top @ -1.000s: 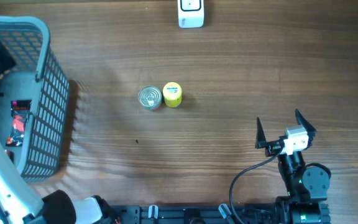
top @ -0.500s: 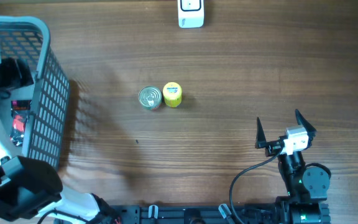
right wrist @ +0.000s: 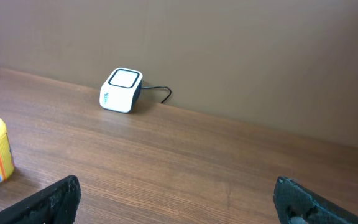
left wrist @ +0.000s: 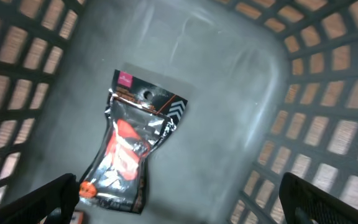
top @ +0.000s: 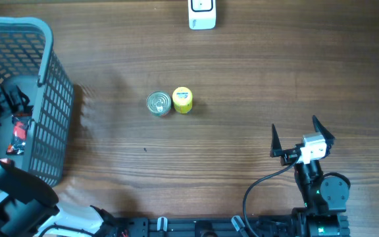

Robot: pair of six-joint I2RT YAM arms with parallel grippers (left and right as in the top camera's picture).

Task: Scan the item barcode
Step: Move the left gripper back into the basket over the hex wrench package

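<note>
Down inside the grey mesh basket: left gripper, jaws spread wide, clamped on nothing; hangs over the basket floor with the camera looking straight down; shows in the overhead view only as a dark shape near the basket's left wall.

Flat on that grey floor: the packet, black and clear with orange-red contents and a hang hole at its top edge; lies askew, top towards the far wall, bottom end well below the left fingertip; not touching; shows from overhead as a small red-and-black patch in the basket's near half.

At the near right of the table: right gripper, fingers wide apart, empty; points across the wood towards the far edge.

At the far edge, well apart from both grippers: the scanner, a white box with a dark-rimmed top window; a thin cable behind it.

Mid-table, touching or nearly so: a silver tin, upright, and a yellow tub just to its right; well apart from basket and scanner.
</note>
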